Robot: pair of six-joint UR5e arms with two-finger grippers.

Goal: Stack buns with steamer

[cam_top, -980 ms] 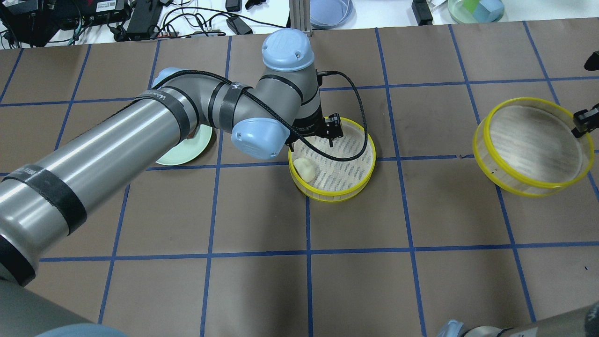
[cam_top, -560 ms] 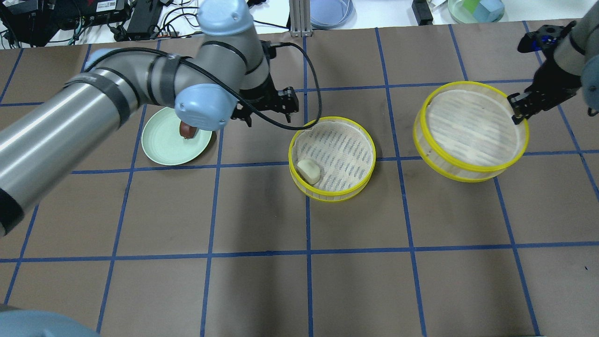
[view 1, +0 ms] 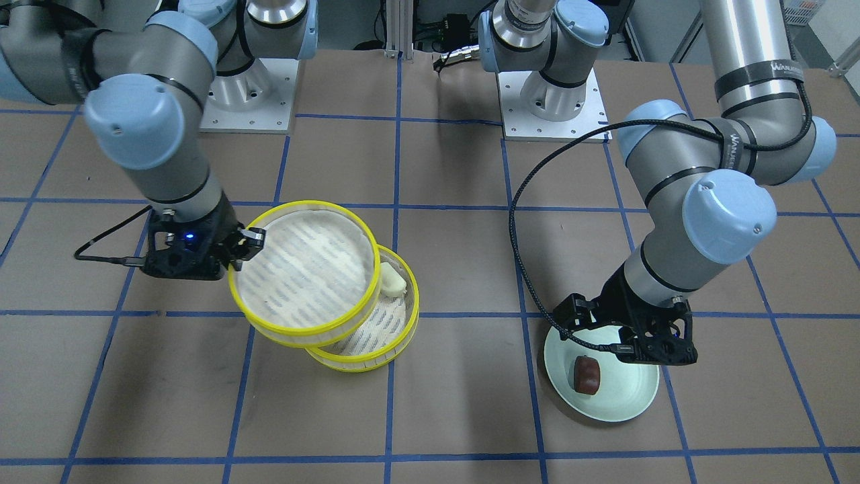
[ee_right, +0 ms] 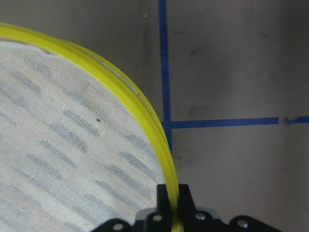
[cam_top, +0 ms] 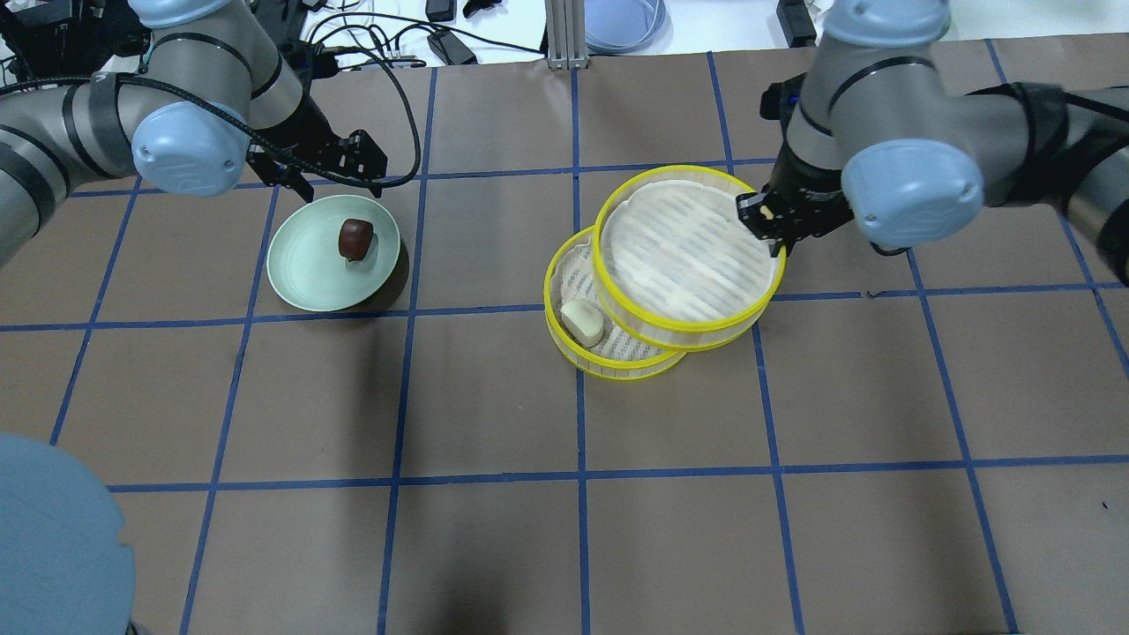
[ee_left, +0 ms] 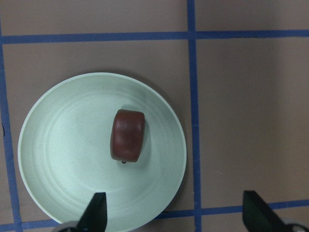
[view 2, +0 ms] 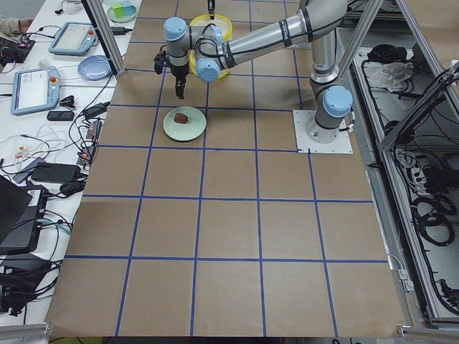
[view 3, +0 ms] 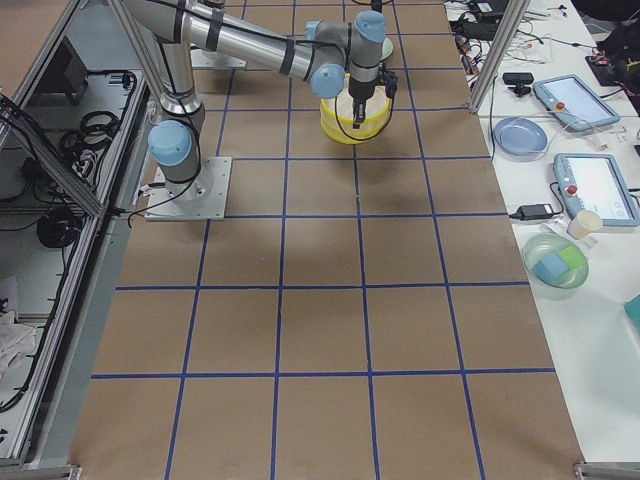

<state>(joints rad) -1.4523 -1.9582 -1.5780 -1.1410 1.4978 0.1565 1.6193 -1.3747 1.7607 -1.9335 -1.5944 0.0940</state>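
Note:
A dark reddish-brown bun (cam_top: 355,238) (view 1: 586,374) (ee_left: 127,135) lies on the pale green plate (cam_top: 309,265) (view 1: 618,396) (ee_left: 63,154). My left gripper (cam_top: 340,187) (view 1: 621,343) (ee_left: 176,217) hovers open and empty over the plate's far edge. A cream-white bun (cam_top: 582,322) (view 1: 393,279) lies in a yellow-rimmed steamer tray (cam_top: 617,370) (view 1: 376,359) on the table. My right gripper (cam_top: 767,220) (view 1: 245,245) (ee_right: 174,203) is shut on the rim of a second steamer tray (cam_top: 697,339) (view 1: 302,336) (ee_right: 140,111). It holds this tray above the first, offset and partly overlapping it.
Beyond the far table edge lie cables, a blue dish (cam_top: 622,22) and a green bowl with blocks (cam_top: 895,18). The two arm bases (view 1: 242,94) (view 1: 551,101) stand on the robot's side. Brown paper with blue grid tape covers the table.
My right gripper has carried the second steamer tray leftward until it overlaps the first. My left arm has swung left, away from the steamer, to the far side of the plate.

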